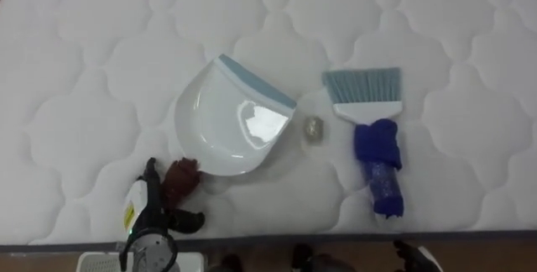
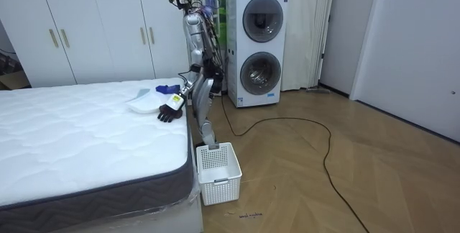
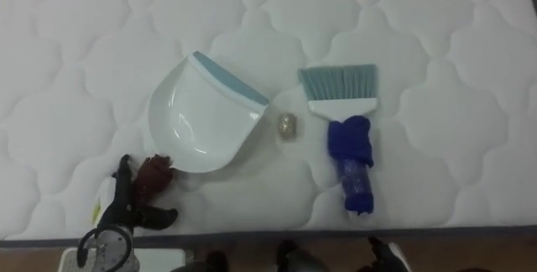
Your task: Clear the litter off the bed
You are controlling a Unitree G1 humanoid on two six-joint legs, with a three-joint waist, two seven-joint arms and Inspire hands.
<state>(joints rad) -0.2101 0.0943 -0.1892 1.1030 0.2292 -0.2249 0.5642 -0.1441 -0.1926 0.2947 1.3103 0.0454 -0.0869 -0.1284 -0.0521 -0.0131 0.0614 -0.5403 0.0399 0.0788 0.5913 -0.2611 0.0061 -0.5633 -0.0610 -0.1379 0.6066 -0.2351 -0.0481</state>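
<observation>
Left hand (image 1: 178, 184) is at the near edge of the bed (image 1: 75, 62), fingers open at the rear of the dustpan (image 1: 226, 125). It is not yet closed on the handle. The dustpan lies flat on the mattress with its grey-blue lip turned away from the hand, toward the scrap, likely so it can catch what gets swept in.

A small crumpled scrap (image 1: 313, 128) sits just beside the lip, between the dustpan and the brush (image 1: 369, 121). That scrap is the thing to clean and it is not yet in the pan. The brush lies flat, apart from the scrap, bristles pointing away from the robot and blue handle toward the bed edge. No hand is on it; it is laid out for the right side to pick up.

A dark shape at the lower right is probably the right hand (image 1: 417, 259), low by the bed edge. Cannot tell its state.

In the room view the robot stands at the bed's side, with a white basket (image 2: 218, 172) on the floor by its feet, likely for dumping the pan.
</observation>
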